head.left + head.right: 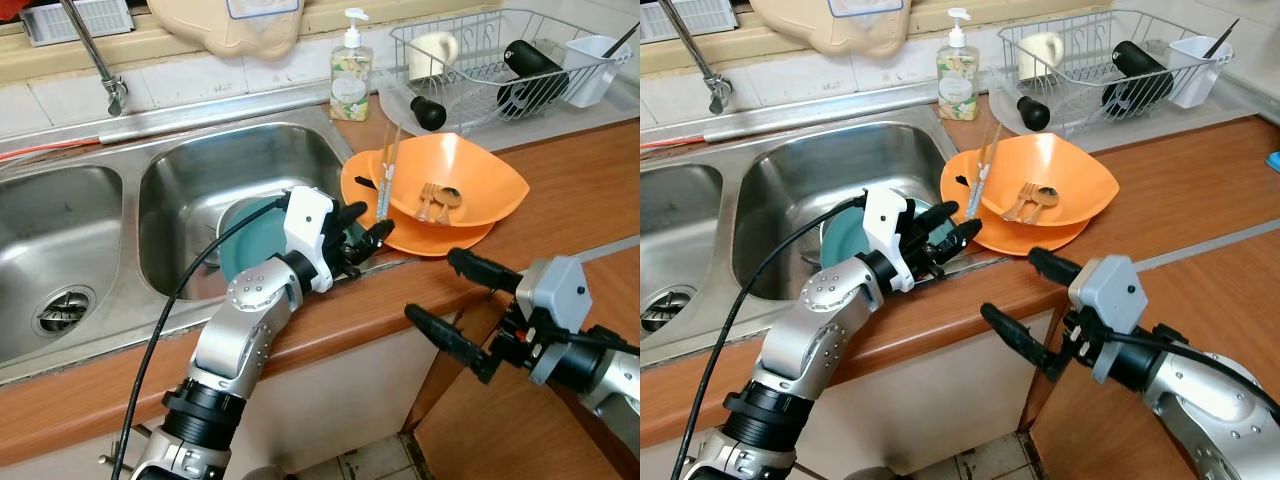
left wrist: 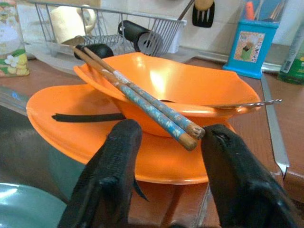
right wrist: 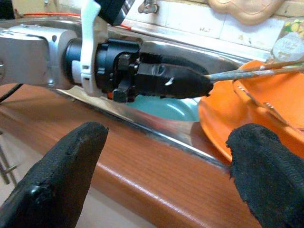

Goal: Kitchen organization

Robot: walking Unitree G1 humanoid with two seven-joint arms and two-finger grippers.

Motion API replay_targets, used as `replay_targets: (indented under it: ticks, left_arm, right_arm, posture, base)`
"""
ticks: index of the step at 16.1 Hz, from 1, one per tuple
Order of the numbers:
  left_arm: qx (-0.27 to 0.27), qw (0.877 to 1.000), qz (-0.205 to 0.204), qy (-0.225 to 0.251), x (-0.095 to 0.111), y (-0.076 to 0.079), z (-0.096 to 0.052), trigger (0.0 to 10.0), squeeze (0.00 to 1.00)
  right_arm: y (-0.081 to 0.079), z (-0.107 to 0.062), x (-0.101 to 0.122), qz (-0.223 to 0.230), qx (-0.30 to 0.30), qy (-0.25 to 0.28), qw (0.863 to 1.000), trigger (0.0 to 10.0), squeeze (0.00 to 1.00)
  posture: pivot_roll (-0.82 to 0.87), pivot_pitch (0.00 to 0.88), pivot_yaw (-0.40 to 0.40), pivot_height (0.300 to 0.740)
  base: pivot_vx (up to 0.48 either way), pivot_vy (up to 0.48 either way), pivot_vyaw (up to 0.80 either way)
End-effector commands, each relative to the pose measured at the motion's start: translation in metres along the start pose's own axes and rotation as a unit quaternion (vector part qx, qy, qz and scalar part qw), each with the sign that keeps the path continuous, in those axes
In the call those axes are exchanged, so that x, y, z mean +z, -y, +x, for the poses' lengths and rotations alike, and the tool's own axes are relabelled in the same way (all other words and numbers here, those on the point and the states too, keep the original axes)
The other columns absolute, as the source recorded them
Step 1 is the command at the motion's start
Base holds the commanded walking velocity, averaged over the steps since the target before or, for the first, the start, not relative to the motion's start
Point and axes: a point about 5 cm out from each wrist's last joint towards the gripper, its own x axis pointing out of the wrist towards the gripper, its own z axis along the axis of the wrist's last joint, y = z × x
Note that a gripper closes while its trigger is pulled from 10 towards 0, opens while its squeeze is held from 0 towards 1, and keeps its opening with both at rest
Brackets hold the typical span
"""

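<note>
Chopsticks (image 2: 142, 102): we see a pair with blue patterned shafts lying tilted across the rim of the orange bowl, their near tips jutting out over the plate, between our left fingers but not touched by them
Orange bowl (image 1: 470, 180): it sits on the orange plate (image 1: 365, 190) on the wooden counter (image 1: 580, 190), just right of the sink; a fork and spoon (image 1: 436, 202) lie inside it
Left gripper (image 1: 362, 232): we hold it at the sink's right edge, fingers spread apart, one on each side of the chopstick tips, clamped on nothing
Teal dish (image 1: 245, 245): it lies in the right basin of the steel sink (image 1: 180, 200), partly under our left wrist
Right gripper (image 1: 462, 302): we hold it off the counter's front edge, below the plate, its two fingers wide apart and pointing towards the left gripper
Soap bottle (image 1: 351, 72): a pump dispenser standing behind the sink
Dish rack (image 1: 520, 60): a wire rack at the counter's back right, holding a cream mug, a black bottle and a white tub
</note>
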Motion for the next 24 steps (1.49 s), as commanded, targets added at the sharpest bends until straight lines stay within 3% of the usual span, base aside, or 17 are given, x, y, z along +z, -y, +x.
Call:
replay_targets:
  ticks: [1,13,17,18,21,24]
  left_arm:
    - [0.002,1.000,0.014,0.003,0.005,-0.002,0.004,0.0,0.00]
    - [0.039,0.999,0.018,0.016,0.009,-0.014,0.006,0.0,0.00]
    - [0.053,0.998,0.017,0.042,0.017,-0.018,0.003,0.0,0.00]
    - [0.073,0.995,0.018,0.060,0.023,-0.024,-0.004,0.0,0.00]
    - [0.175,0.980,0.041,0.082,0.033,-0.054,-0.047,0.0,0.00]
    - [0.225,0.971,0.069,0.050,0.029,-0.070,-0.081,0.0,0.00]
  right_arm:
    - [0.002,0.002,0.000,-0.002,-0.004,0.002,1.000,10.0,0.00]
    - [0.004,0.007,0.001,-0.017,-0.008,0.000,1.000,10.0,0.00]
    - [0.005,0.009,0.001,-0.021,-0.008,0.001,1.000,10.0,0.00]
    - [0.005,0.011,0.002,-0.022,-0.009,0.003,1.000,10.0,0.00]
    - [0.002,0.018,0.004,-0.018,-0.007,0.013,1.000,10.0,0.00]
    - [0.002,0.023,0.002,-0.014,-0.007,0.010,1.000,10.0,0.00]
  posture:
    - [-0.06,0.000,0.085,0.740]
    - [-0.06,0.000,0.082,0.740]
    - [-0.06,0.000,0.082,0.740]
    - [-0.06,0.000,0.084,0.740]
    - [-0.05,0.000,0.081,0.740]
    - [-0.05,0.000,0.078,0.740]
  base:
    - [0.000,0.000,0.00]
    - [0.000,0.000,0.00]
    - [0.000,0.000,0.00]
    - [0.000,0.000,0.00]
    - [0.000,0.000,0.00]
    - [0.000,0.000,0.00]
